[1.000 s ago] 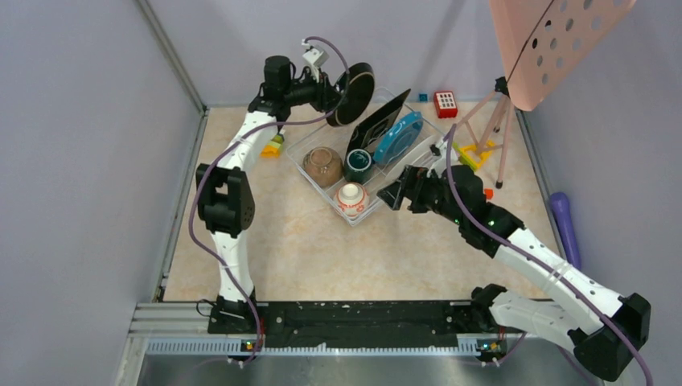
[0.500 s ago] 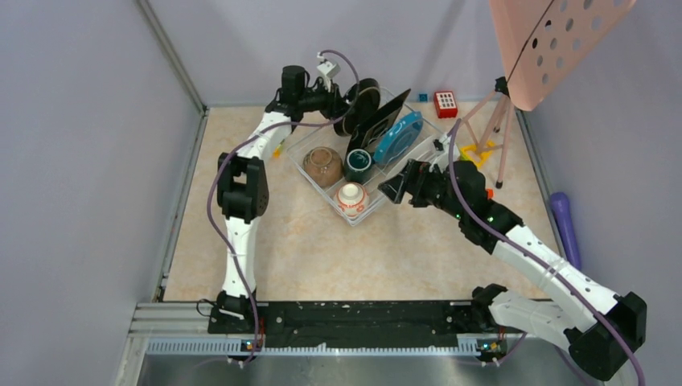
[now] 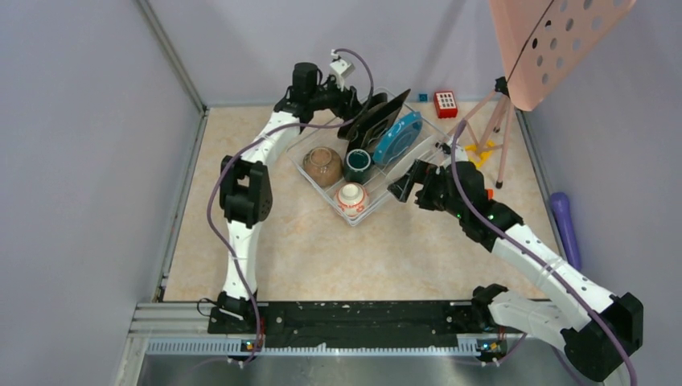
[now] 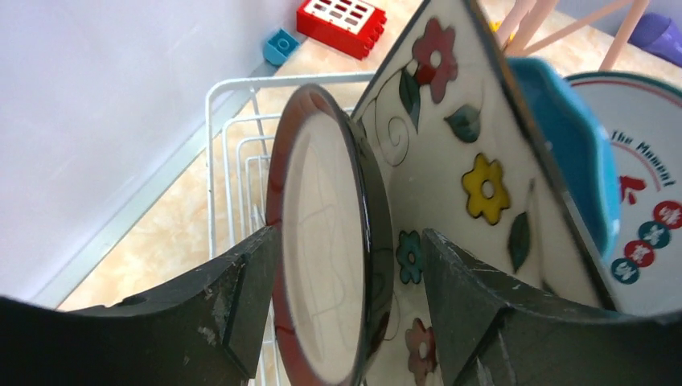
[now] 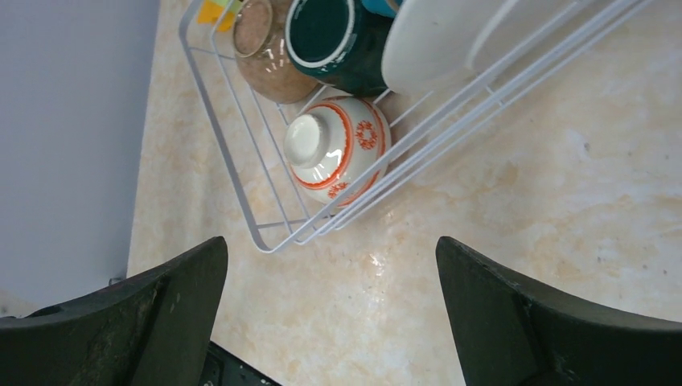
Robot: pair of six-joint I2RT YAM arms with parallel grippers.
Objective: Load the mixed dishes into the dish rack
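The dish rack (image 3: 355, 223) holds a brown bowl (image 3: 323, 165), a dark green mug (image 3: 359, 165), an orange-and-white bowl (image 3: 351, 199), a blue plate (image 3: 398, 137) and a black square plate (image 3: 380, 119). In the left wrist view the dark red-rimmed round plate (image 4: 326, 241) stands on edge in the rack (image 4: 233, 88), beside the flowered square plate (image 4: 482, 185). My left gripper (image 4: 347, 237) is open and straddles the round plate, with a gap at the right finger. The white plate (image 4: 643, 217) stands to the right of the blue one (image 4: 571, 145). My right gripper (image 3: 406, 183) hangs open and empty by the rack's right side.
A red keypad toy (image 3: 445, 103) and a small blue block (image 4: 281, 44) lie behind the rack. A pink perforated board on a tripod (image 3: 555, 40) stands at the back right. A purple object (image 3: 565, 225) lies along the right wall, and a yellow block (image 3: 273, 149) left of the rack.
My left arm lowered the round plate from above the rack into its back slot, and its jaws opened off the plate. The right gripper drew slightly back and opened wider.
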